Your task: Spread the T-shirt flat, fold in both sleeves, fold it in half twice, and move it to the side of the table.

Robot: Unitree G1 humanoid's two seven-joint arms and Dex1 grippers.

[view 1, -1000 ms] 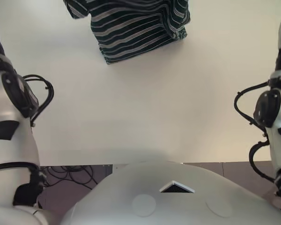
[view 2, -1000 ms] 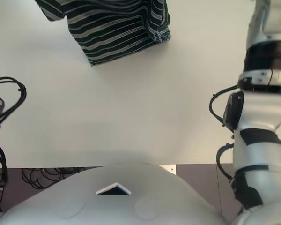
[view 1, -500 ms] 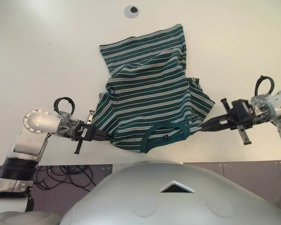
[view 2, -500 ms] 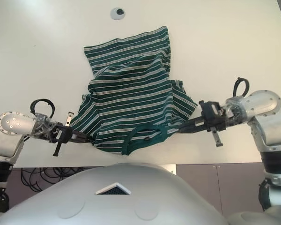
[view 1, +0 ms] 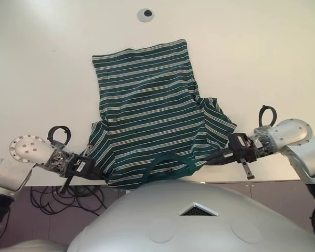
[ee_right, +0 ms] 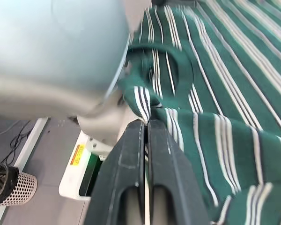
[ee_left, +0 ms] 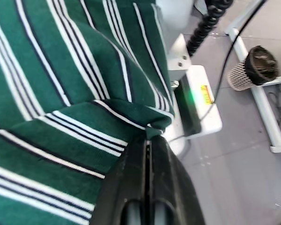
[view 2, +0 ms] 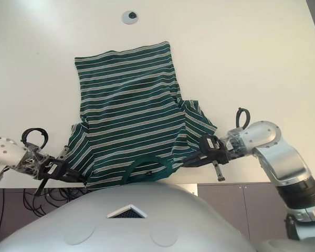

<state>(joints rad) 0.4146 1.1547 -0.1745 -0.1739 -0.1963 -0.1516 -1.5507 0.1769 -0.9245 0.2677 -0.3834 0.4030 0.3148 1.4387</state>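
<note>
- Left pincer (view 1: 101, 175) is closed on a fold of the dark green T-shirt with thin white and dark stripes (view 1: 147, 115), at the garment's left shoulder corner. In the left wrist view its two black fingers (ee_left: 131, 159) lie pressed together with the striped cloth pinched at their tips.
- Right pincer (view 1: 209, 158) is likewise clamped on the T-shirt, at the right shoulder just beside the collar. In the right wrist view its black fingers (ee_right: 129, 154) meet around a bunched ridge of cloth.
- Both arms reach inward from either side along the near edge of the white surface (view 1: 262, 63), so the shoulder line is held between them.
- On the surface, the T-shirt has its collar end toward the robot and its hem toward the far side.
- Its green ribbed neckline (view 1: 170, 164) curves along the near edge, between the two pincers.
- The body of the garment lies mostly flat, with slanting creases. The hem is fairly straight, tilted a little across the surface.
- The right sleeve (view 1: 216, 118) is rumpled and bulges out to the side. The left sleeve is gathered near the left pincer.
- A small round grey disc (view 1: 145, 14) sits on the surface beyond the hem, near it but not touching.
- Black cables (view 1: 47, 195) lie coiled on the floor under the near left edge.
- A wire-mesh waste basket (ee_left: 253, 65) stands on the floor below.
</note>
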